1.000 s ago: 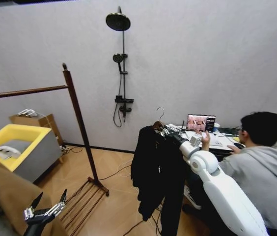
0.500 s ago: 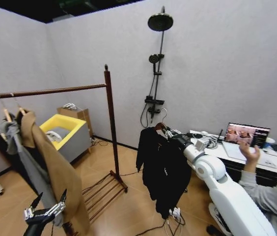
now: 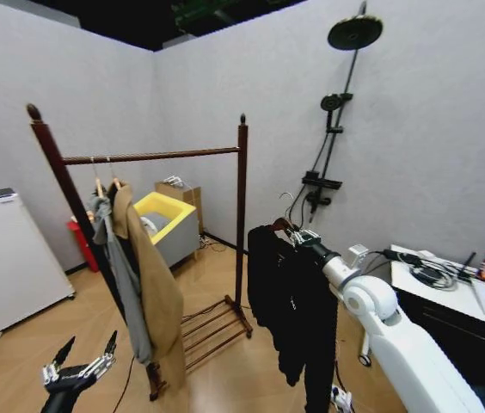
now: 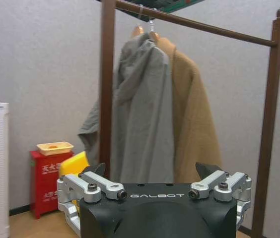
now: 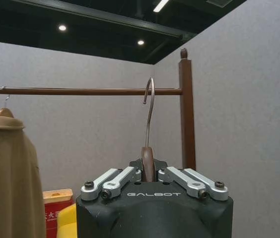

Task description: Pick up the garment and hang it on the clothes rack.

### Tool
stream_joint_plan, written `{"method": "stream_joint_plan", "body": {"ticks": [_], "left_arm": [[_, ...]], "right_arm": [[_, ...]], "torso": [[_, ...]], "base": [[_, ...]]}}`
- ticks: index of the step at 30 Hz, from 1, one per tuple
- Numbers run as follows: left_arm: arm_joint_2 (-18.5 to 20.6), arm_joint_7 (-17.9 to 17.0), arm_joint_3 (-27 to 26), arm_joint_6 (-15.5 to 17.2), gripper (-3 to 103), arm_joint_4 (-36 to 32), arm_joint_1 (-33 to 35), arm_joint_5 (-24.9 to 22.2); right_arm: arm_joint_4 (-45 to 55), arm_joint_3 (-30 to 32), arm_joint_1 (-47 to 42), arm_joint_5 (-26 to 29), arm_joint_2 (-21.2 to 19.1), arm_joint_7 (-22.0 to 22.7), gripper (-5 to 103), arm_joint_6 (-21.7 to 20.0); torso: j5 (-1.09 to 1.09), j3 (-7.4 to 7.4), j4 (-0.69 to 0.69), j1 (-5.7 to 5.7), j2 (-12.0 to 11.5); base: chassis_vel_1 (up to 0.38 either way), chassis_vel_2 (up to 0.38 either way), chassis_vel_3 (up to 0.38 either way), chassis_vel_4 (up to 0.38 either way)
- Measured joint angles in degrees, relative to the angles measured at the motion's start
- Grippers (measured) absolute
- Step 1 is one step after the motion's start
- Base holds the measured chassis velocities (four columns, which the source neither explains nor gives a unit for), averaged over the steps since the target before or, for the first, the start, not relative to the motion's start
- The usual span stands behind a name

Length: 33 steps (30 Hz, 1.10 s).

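**Op:** Right claw is clamped on the wooden neck of a hanger, held out in front of me at arm's length. In the right wrist view the fingers pinch in from both sides and the metal hook stands upright above them.

**Obs:** And the garment?

**Op:** The garment hangs from that hanger, black and long, its hem clear of the floor. It sits just beside the rack, off its far post, not touching it.

**Obs:** Is the hook on the bar?

**Op:** I can't say for sure. In the right wrist view the hook tip lines up with the bar, near the post with the knob, but I cannot tell whether it touches or stands in front of it.

**Obs:** What's on the rack already?

**Op:** A grey hoodie and a tan coat, side by side toward the near post. The stretch of bar by the far post is bare.

**Obs:** Left claw?

**Op:** Left claw is low at my left side, fingers spread wide, holding nothing. Its wrist view looks at the hoodie and coat on the rack.

**Obs:** Anything else around?

**Op:** A yellow and grey armchair behind the rack, and a shower fitting on the wall.
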Motion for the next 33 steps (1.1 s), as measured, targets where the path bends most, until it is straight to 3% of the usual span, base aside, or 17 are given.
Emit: {"method": "stream_joint_plan", "body": {"ticks": [15, 28, 33], "left_arm": [[0.0, 0.0, 0.0, 0.0, 100, 0.0, 0.0, 0.0], [0.0, 0.0, 0.0, 0.0, 100, 0.0, 0.0, 0.0], [0.0, 0.0, 0.0, 0.0, 100, 0.0, 0.0, 0.0]], "right_arm": [[-4.27, 1.31, -0.16, -3.08, -0.31, -1.18, 9, 2.2], [-6.68, 0.52, 3.47, -7.55, 0.46, 5.33, 9, 1.78], [-8.05, -0.21, 5.05, -9.6, 1.4, 5.22, 9, 2.09]], "torso": [[0.02, 0.01, -0.01, 0.01, 0.0], [0.01, 0.0, 0.02, 0.01, 0.0], [0.01, 0.0, 0.01, 0.01, 0.0]], "base": [[0.127, 0.118, 0.127, 0.121], [0.13, 0.123, 0.125, 0.136], [0.052, 0.074, 0.079, 0.074]]}}
